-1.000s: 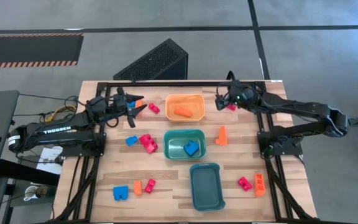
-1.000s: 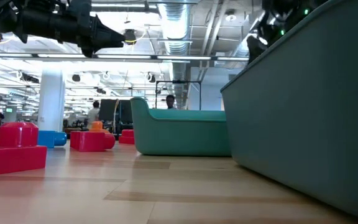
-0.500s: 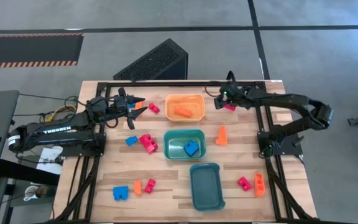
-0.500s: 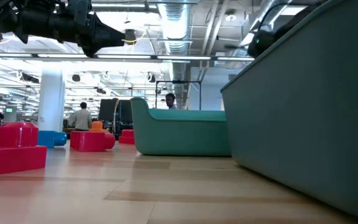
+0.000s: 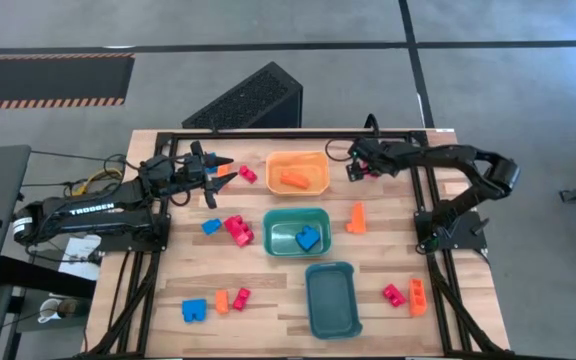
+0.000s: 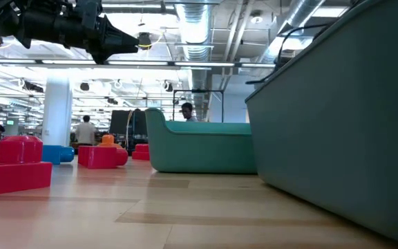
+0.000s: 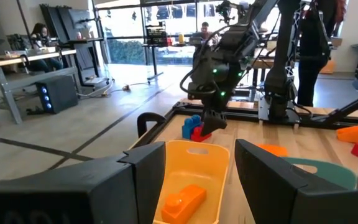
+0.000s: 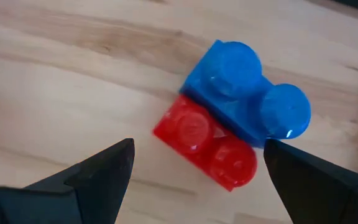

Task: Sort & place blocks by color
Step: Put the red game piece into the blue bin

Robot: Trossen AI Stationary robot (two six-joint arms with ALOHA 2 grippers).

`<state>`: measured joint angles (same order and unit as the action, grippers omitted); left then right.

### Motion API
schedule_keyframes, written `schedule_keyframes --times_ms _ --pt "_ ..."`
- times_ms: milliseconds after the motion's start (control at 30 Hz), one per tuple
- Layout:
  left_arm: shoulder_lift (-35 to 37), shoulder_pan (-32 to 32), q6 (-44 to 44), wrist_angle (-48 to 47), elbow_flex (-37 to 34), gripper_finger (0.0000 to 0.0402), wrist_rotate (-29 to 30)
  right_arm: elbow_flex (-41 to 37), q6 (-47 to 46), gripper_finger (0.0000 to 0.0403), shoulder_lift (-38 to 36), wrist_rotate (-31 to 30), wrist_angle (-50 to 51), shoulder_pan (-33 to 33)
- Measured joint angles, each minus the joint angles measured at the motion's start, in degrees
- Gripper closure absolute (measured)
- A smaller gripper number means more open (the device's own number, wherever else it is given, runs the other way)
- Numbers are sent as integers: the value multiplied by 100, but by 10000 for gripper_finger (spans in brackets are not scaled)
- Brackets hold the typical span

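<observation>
Wooden slats carry three trays down the middle: an orange tray (image 5: 298,171) far, a green tray (image 5: 296,231) holding a blue block, a teal tray (image 5: 332,298) near. The right gripper (image 8: 194,174), jaws wide and empty, hovers over a red block (image 8: 205,141) touching a blue block (image 8: 244,93) at the far right edge (likely lining up on one). Gripping the red means clearing its blue neighbour. The left gripper (image 5: 220,172) waits far left, part open, empty.

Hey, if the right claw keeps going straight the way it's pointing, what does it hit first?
Probably the small red studded plastic brick and the blue studded plastic brick touching it: both sit between the right claw's open fingers, resting on the wooden table. Depth is unclear.
</observation>
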<state>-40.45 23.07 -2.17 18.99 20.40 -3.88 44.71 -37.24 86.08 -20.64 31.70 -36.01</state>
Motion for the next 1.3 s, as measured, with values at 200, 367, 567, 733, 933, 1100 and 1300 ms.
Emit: schedule_keyframes --times_ms 200,367,567,733,933,1100,1300 --pt "2 0 -2 -3 0 220 -2 17 176 24 187 148 -96 -166" --pt "2 0 -20 -5 1 220 -2 -10 153 24 199 867 -131 -25" --pt "2 0 -21 -2 2 220 -3 -4 85 24 127 1049 -276 302" --pt "2 0 -17 12 2 220 -7 0 -76 24 82 828 -392 410" --pt "2 0 33 18 2 220 -37 -2 -220 24 309 572 -400 225" --pt "2 0 37 21 2 220 -37 9 -84 25 745 578 -723 130" --pt "2 0 90 19 2 220 -37 28 22 88 986 673 -779 94"
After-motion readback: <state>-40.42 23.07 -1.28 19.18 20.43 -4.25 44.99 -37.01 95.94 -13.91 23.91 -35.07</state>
